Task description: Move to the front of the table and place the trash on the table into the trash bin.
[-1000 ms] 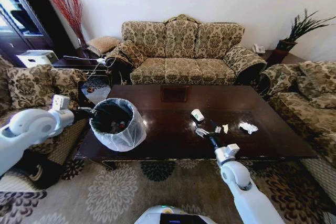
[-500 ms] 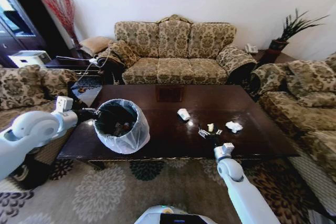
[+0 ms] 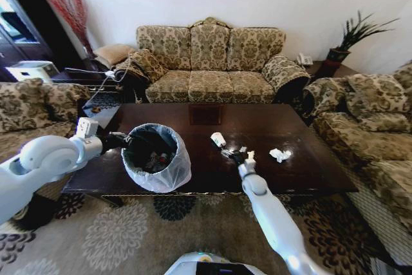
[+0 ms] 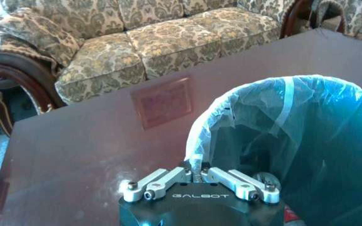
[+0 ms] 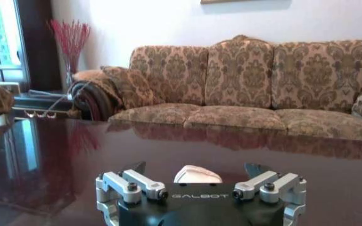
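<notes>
The dark glossy table [image 3: 302,172] lies before me. My left gripper [image 3: 121,140] is shut on the bag-lined rim of the trash bin [image 3: 168,173], which is over the table's left front part; several bits of trash lie inside. In the left wrist view the gripper [image 4: 197,172] pinches the bin's [image 4: 300,136] plastic rim. My right gripper [image 3: 230,153] is low over the table, open, pointing at a white paper cup [image 3: 218,139] lying on its side. In the right wrist view the cup [image 5: 197,173] sits between the spread fingers [image 5: 134,168]. A yellowish scrap [image 3: 250,155] and a crumpled tissue [image 3: 279,154] lie to the right.
A patterned sofa [image 3: 209,62] stands behind the table, with armchairs at the left [image 3: 32,104] and right [image 3: 373,120]. A square inlay [image 3: 206,114] marks the tabletop's far side. Floral carpet [image 3: 122,236] covers the floor in front.
The whole head view has shifted, so the camera moved. My right gripper has swung left across the table to the paper cup. The left gripper still holds the bin's rim.
</notes>
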